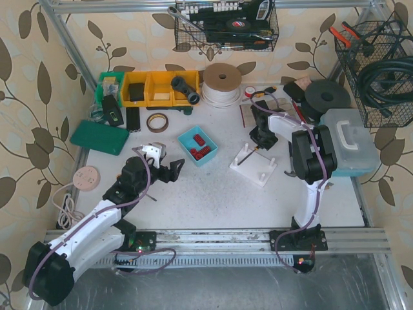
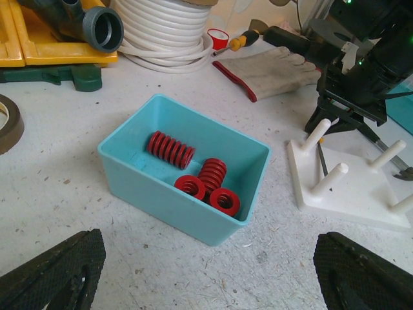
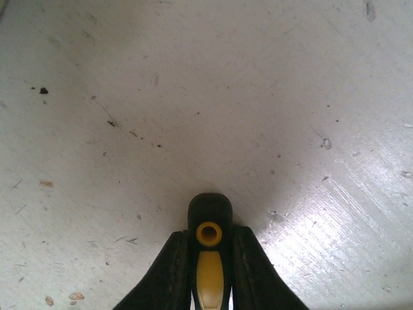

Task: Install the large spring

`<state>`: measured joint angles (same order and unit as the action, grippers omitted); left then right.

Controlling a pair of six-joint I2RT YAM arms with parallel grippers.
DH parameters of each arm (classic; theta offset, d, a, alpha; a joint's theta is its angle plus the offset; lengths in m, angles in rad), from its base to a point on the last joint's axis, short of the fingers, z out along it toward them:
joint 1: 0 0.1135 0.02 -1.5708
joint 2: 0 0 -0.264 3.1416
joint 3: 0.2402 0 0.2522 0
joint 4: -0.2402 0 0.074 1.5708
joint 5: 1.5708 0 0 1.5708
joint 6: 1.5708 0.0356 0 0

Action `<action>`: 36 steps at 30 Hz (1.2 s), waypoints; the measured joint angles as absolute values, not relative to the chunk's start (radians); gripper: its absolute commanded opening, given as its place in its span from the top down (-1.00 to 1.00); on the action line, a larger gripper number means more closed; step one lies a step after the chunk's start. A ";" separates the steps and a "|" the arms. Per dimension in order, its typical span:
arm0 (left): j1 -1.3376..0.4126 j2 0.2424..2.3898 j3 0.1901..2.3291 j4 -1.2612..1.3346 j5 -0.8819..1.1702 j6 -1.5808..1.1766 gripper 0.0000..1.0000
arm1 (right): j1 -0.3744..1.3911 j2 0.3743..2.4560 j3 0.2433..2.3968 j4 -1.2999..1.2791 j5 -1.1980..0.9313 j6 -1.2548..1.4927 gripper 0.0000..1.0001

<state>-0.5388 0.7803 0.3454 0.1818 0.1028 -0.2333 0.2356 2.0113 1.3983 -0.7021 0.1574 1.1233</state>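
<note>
Left gripper [image 2: 211,263], jaws released, teal bin [image 2: 161,188] of red springs [image 2: 171,150] at 12 o'clock; right wrist view shows right gripper [image 3: 210,236] jaws clenching yellow-black tool handle [image 3: 209,279].

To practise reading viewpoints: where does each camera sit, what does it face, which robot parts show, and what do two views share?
Top external: above and behind the arms, looking down on the table; both show.
Left wrist: low over the table, facing the teal bin and peg base; its open fingers show.
Right wrist: looking down at the table; its fingers grip a yellow-and-black tool.
Shared by top and left wrist: the bin.
</note>
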 measured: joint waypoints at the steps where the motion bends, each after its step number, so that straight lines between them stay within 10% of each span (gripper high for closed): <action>1: -0.539 0.780 0.345 0.182 0.103 -0.233 -0.81 | 0.236 2.011 1.398 -0.702 0.157 1.118 0.90; 20: -0.539 0.780 0.345 0.181 0.085 -0.232 -0.81 | 0.210 1.745 1.350 -0.688 0.164 0.875 1.00; 36: -0.539 0.780 0.345 0.181 0.084 -0.233 -0.81 | 0.143 1.620 1.348 -0.671 0.280 0.159 1.00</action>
